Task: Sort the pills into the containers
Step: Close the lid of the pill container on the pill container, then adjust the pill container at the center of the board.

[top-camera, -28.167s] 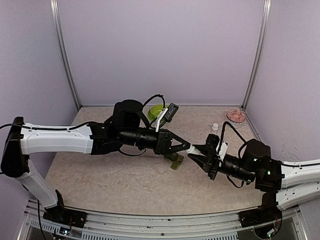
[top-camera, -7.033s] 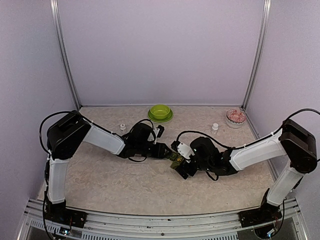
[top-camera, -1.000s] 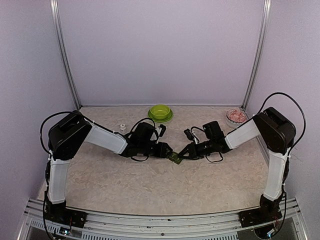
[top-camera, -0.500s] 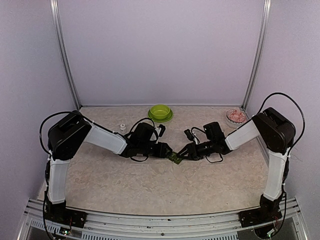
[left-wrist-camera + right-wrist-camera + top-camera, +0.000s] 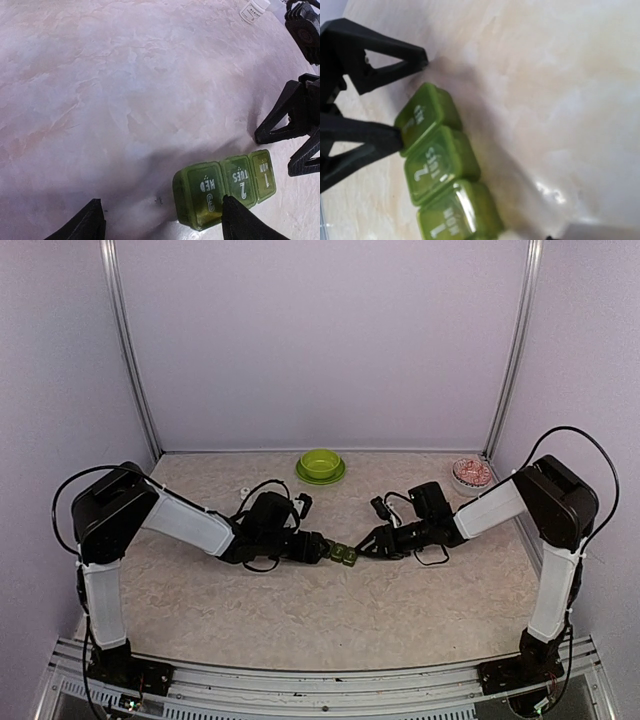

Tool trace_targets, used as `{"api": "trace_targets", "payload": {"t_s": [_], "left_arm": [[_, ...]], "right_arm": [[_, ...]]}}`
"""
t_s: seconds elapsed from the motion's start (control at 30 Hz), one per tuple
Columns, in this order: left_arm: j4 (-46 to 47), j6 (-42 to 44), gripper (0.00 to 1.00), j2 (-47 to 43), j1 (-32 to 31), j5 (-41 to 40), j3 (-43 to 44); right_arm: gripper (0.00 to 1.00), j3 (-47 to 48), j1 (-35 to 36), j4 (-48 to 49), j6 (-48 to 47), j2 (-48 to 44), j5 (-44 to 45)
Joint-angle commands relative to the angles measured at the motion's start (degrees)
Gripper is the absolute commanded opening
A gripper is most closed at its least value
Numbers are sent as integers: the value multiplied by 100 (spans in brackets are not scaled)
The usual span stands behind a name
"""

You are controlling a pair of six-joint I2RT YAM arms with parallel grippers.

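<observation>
The containers are a dark green three-compartment pill box marked WED, TUES and MON, lying flat with all lids shut. No pills show; they are hidden or out of view. My left gripper is open at the WED end, one fingertip over the WED/TUES edge and the other finger well off to the side. My right gripper is open just beyond the MON end, fingers apart and not touching the box. In the top view the two grippers face each other across the box.
A lime green bowl stands at the back centre and a dish of red-and-white bits at the back right. A small white cap lies behind the left arm. A white bottle stands beyond the right gripper.
Both grippers have opened: the right from about a quarter open, the left much wider. The left arm has drawn back to the left. The pill box now lies free between them.
</observation>
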Motion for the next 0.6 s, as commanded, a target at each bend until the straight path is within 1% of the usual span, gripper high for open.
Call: {"api": "trace_targets", "payload": {"t_s": [0.0, 0.13, 0.2, 0.3, 0.37, 0.57], "left_arm": [[241, -39, 83, -374, -10, -181, -202], [290, -71, 92, -510, -15, -191, -287], [184, -133, 91, -524, -15, -148, -238], [-309, -264, 87, -462, -19, -204, -30], [-418, -342, 82, -471, -23, -233, 7], [-585, -530, 74, -579, -23, -196, 9]], "right_arm": [[56, 13, 91, -270, -302, -106, 243], [58, 138, 137, -344, -419, -109, 315], [59, 229, 140, -409, -512, -122, 355], [60, 447, 134, -601, -637, -78, 451], [60, 615, 148, -710, -677, -7, 451], [60, 848, 299, -818, -737, 155, 449]]}}
